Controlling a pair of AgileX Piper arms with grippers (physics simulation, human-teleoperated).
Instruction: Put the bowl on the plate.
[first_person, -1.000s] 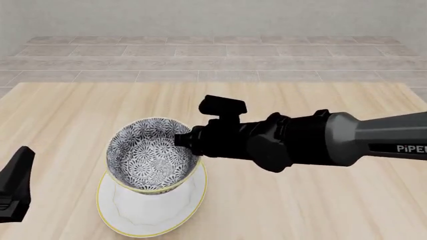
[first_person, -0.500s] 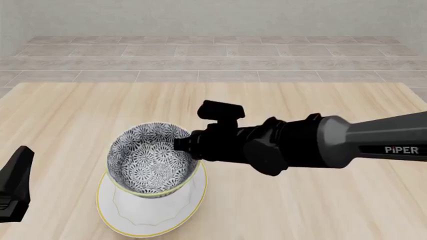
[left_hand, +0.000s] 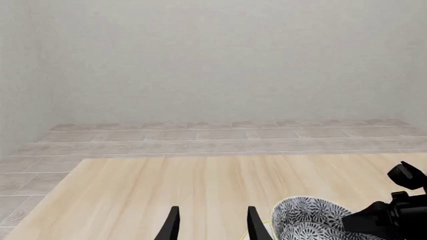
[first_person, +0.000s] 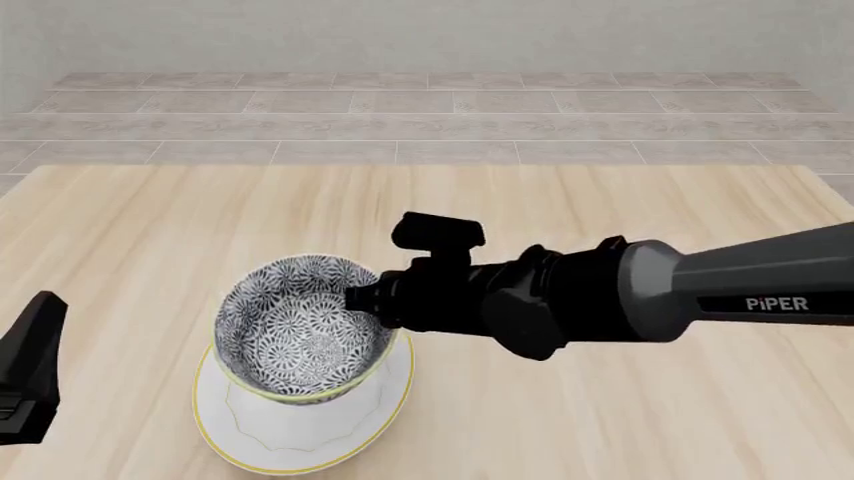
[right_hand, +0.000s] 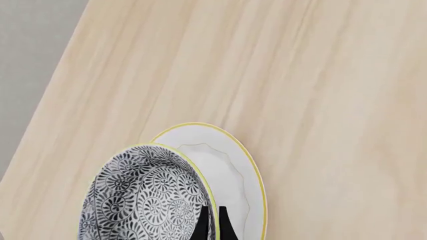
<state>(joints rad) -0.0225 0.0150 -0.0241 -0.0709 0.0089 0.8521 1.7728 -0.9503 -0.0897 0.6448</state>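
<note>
The bowl (first_person: 300, 325), black-and-white flowered inside with a pale green rim, hangs slightly tilted over the white, yellow-rimmed plate (first_person: 274, 455) at the table's front left. My right gripper (first_person: 360, 298) is shut on the bowl's right rim. In the right wrist view its fingers (right_hand: 200, 229) pinch the rim of the bowl (right_hand: 137, 200), with the plate (right_hand: 230, 165) right beneath. Whether the bowl's base touches the plate is hidden. My left gripper (left_hand: 212, 226) is open and holds nothing, to the left of the bowl (left_hand: 303, 220).
The pale wooden table (first_person: 641, 220) stretches out behind and to the right of the plate. Beyond its far edge lies a tiled floor (first_person: 427, 125). The right arm (first_person: 667, 295) crosses the table's right half. A dark part of the left arm (first_person: 30, 365) sits at the left edge.
My right gripper has lowered the bowl toward the plate and shifted slightly nearer. The left arm has not moved.
</note>
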